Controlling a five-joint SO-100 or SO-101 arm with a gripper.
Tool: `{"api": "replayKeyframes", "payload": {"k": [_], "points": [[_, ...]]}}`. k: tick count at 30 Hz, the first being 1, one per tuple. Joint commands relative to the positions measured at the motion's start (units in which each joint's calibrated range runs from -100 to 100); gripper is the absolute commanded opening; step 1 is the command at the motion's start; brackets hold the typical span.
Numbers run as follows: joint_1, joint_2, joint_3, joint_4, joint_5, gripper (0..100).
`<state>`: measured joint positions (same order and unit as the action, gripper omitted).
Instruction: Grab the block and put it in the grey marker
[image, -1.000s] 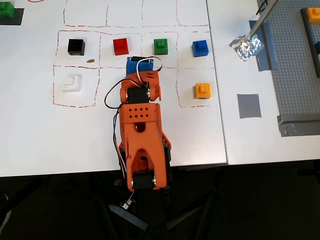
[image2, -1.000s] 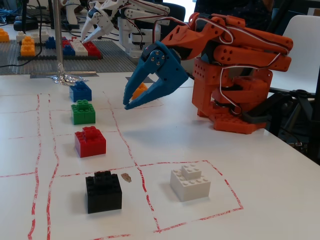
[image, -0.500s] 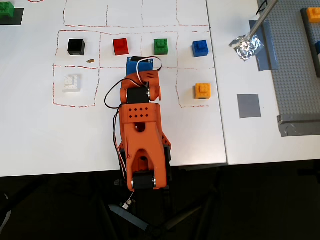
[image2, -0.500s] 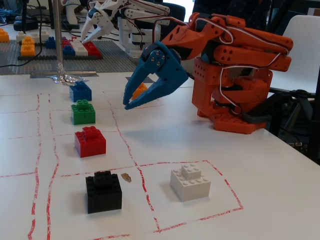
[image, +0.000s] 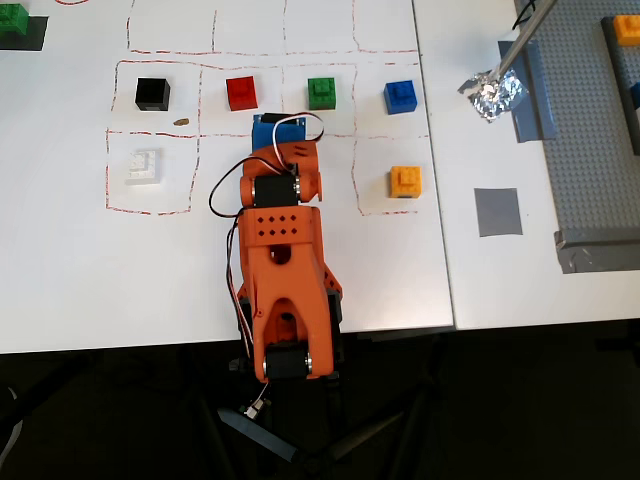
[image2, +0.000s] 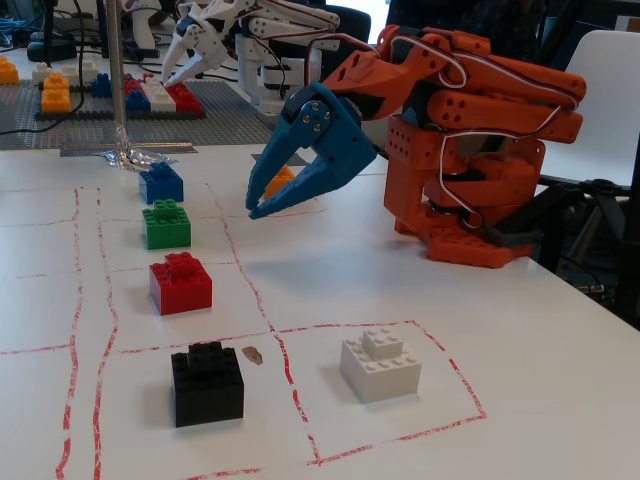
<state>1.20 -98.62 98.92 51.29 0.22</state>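
The green block (image: 322, 92) stands in a red-outlined cell in a row of bricks; in the fixed view it (image2: 166, 224) sits between the blue and red bricks. The grey marker (image: 498, 211) is a flat square on the right of the table in the overhead view; in the fixed view part of it shows behind the orange-yellow brick. My blue gripper (image: 278, 122) hovers above the table, below and left of the green block in the overhead view. In the fixed view the gripper (image2: 252, 204) points down-left, with the jaws shut and empty.
Black (image: 152, 94), red (image: 241, 93), blue (image: 400, 96), orange-yellow (image: 405, 181) and white (image: 143, 165) bricks stand in neighbouring cells. Crumpled foil (image: 492, 92) on a rod and a grey studded baseplate (image: 590, 130) lie at the right. Another green brick (image: 12, 25) is at the top left.
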Motion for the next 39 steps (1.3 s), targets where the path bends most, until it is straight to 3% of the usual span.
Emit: {"api": "replayKeyframes", "payload": {"k": [1,11,24,30,39], "points": [[-3.18,-0.77,0.81,-0.02,0.49,0],[-1.51,19.99,-12.88,-0.02,3.13,0],[5.73,55.07,-50.41,7.41,7.47,3],[7.58,65.84,-64.10,15.33,8.50,14],[11.29,72.99,-68.36,17.78,10.79,31]]}}
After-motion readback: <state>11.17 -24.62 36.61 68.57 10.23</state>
